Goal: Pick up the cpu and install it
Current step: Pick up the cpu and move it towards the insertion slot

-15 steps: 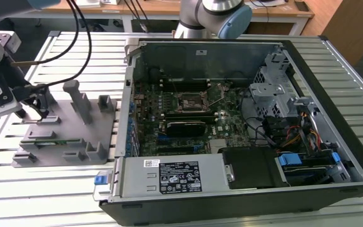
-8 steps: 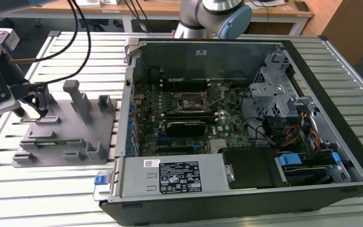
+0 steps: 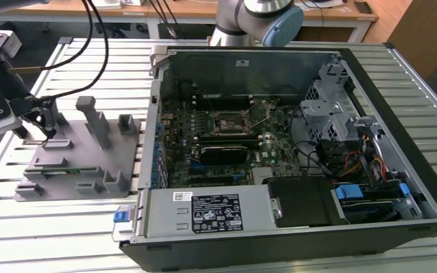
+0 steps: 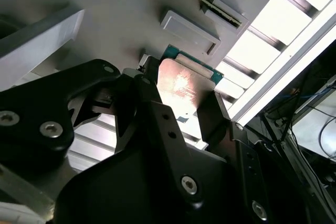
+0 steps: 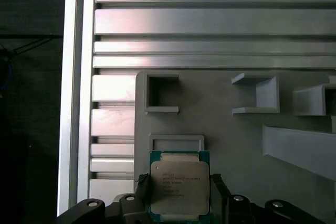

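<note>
While the tool hangs low over the far corner of the grey fixture block, it sits at about nine o'clock from the open computer case, toward the exterior view's left. Black cables run up from it toward twelve o'clock. In both wrist views its dark fingers stand close together, one against each of two opposite edges of the cpu, so the tool looks closed on the chip. The cpu shows its silvery top with a green rim and lies just beside a small rectangular pocket moulded into the fixture. Whether the chip rests on the fixture or has been raised clear of it cannot be told.

The fixture lies flat on the slatted aluminium tabletop, with upright posts rising from it and a thin green strip set in a slot near its six o'clock edge. At three o'clock from the fixture, the case lies on its side with its panel off. Inside it the motherboard faces up, and the socket sits near its middle, its frame swung open. A metal cover with a label lies at six o'clock from the socket. The arm's base stands at twelve o'clock, beyond the case.
</note>
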Tool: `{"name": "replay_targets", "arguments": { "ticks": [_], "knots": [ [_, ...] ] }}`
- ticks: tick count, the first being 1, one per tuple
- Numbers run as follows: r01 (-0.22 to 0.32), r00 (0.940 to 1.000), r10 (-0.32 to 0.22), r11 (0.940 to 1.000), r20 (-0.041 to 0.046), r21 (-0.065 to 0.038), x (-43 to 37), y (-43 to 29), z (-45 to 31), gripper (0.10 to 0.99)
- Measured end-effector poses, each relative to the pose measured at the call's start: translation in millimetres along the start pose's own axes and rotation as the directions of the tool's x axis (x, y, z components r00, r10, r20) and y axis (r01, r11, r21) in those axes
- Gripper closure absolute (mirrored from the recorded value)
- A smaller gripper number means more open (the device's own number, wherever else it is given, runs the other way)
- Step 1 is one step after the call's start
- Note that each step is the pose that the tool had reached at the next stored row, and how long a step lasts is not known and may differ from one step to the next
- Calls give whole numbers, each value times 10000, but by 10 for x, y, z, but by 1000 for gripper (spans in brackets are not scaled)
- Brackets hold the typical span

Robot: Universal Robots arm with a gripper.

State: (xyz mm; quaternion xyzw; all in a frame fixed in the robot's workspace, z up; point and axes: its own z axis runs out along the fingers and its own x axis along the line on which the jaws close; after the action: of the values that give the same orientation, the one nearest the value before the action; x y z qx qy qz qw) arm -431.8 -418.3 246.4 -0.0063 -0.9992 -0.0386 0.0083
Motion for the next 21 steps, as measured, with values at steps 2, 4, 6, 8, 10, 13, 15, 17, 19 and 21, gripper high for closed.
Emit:
{"name": "replay_targets", "arguments": {
  "ticks": [2, 4, 6, 8, 10, 13, 15, 17, 19, 21],
  "knots": [
    [1, 10000, -1, 10000, 0, 0, 0, 2, -23, 545],
    [1, 10000, -1, 10000, 0, 0, 1, 4, -47, 545],
    [0, 10000, 0, 10000, 1, 0, 1, 6, -70, 545],
    [0, 10000, 0, 10000, 0, 0, 2, 8, -93, 545],
    [1, 10000, -1, 10000, 1, 0, 2, 9, -112, 545],
    [1, 10000, -1, 10000, 1, -1, 2, 10, -130, 545],
    [0, 10000, 0, 10000, 0, 0, 2, 11, -142, 545],
    [0, 10000, 0, 10000, 1, -1, 3, 12, -154, 545],
    [0, 10000, 0, 10000, 1, -1, 3, 13, -166, 545],
    [0, 10000, 0, 10000, 1, -1, 3, 14, -177, 545]
  ]
}}
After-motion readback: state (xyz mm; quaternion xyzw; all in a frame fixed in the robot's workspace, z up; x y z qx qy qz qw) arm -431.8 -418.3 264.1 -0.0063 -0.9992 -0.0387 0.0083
